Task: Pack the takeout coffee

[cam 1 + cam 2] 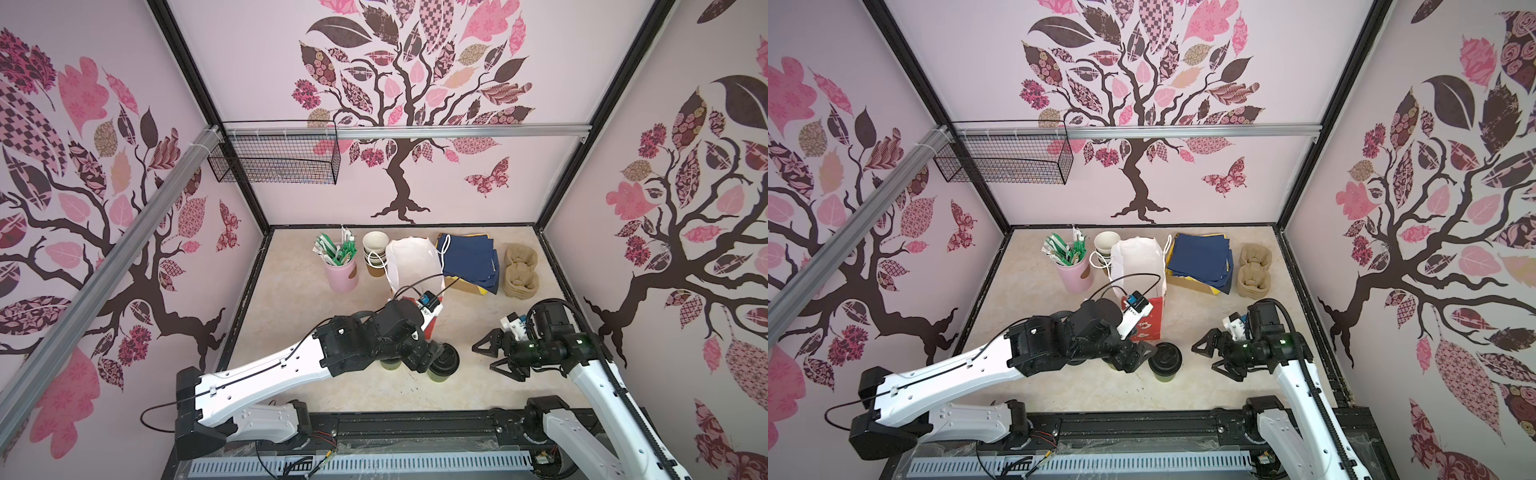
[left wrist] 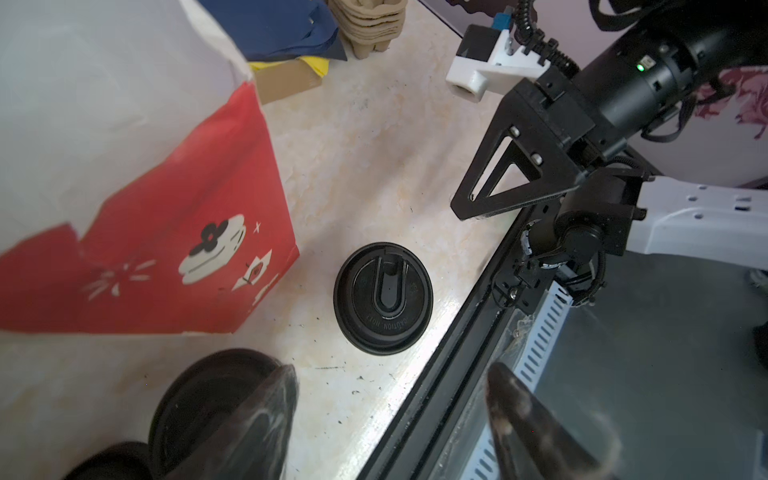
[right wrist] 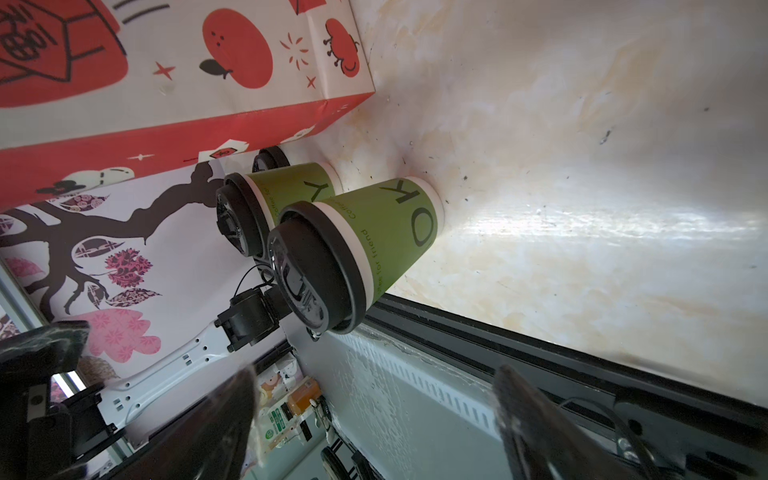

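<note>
- Judging this the grasp step, we find the 3 green cups (image 3: pixel 374 245) upright, unpacked, just in front of the paper bag (image 1: pixel 1144 322).
- Our left gripper (image 2: pixel 390 374) and right gripper (image 1: pixel 1204 357) stand spread, empty.
- Next we must straddle 1 cup squarely.

White shells, black joints on my left arm (image 1: pixel 257 374) and right arm (image 1: pixel 592 384); my right gripper (image 1: pixel 482 357) bears black triangular fingers (image 2: pixel 552 170).

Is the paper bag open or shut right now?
Open: the paper bag stands upright, its mouth spread wide, white inside showing in both top views.
</note>
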